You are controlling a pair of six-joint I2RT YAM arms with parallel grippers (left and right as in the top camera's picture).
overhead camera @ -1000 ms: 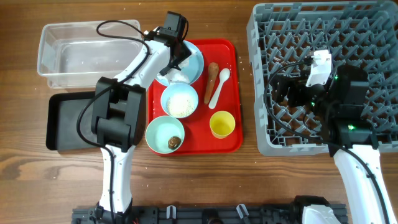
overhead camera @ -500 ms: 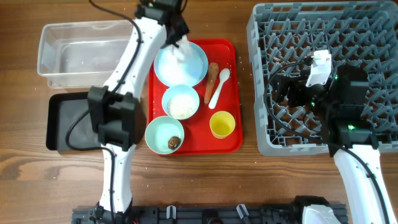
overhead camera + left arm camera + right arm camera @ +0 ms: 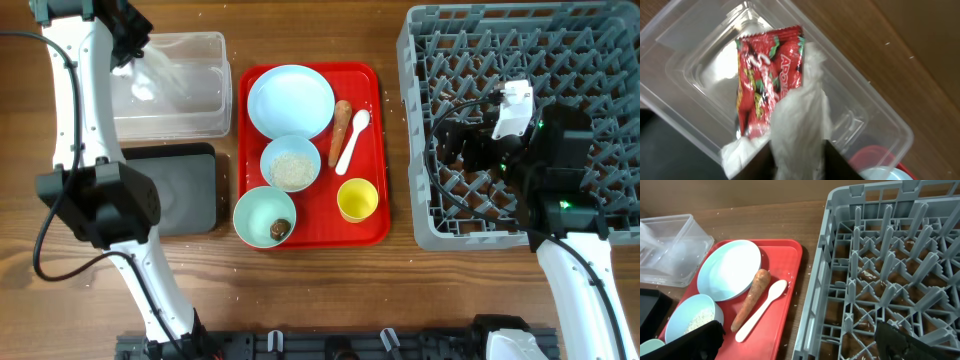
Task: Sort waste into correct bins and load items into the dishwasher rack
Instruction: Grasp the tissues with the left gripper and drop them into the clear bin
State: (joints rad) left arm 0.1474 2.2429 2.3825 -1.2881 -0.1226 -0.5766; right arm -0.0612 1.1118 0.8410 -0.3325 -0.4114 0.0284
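Here, left claw [image 3: 798,162] releasing napkin [image 3: 800,125], wrapper [image 3: 760,75] over tub [image 3: 862,122], right claw [image 3: 800,342] spread over rack [image 3: 880,255]

The grey dishwasher rack [image 3: 816,290] fills the right side, its upright pegs bare. Just left of it on the wooden table [image 3: 780,222] lies the red tray [image 3: 786,256]. On the tray's far part sits the pale blue plate [image 3: 729,270]. To its right the carrot [image 3: 750,300] lies at a slant, and the white spoon [image 3: 762,309] lies alongside the carrot, bowl end far. Nearer, a pale blue bowl [image 3: 677,311] holds white rice [image 3: 696,321]. The clear tub [image 3: 675,255] stands far left, with the black tray [image 3: 647,312] at the left edge. The right gripper [image 3: 797,336] is spread wide, its dark fingers [image 3: 695,342] at the near corners.
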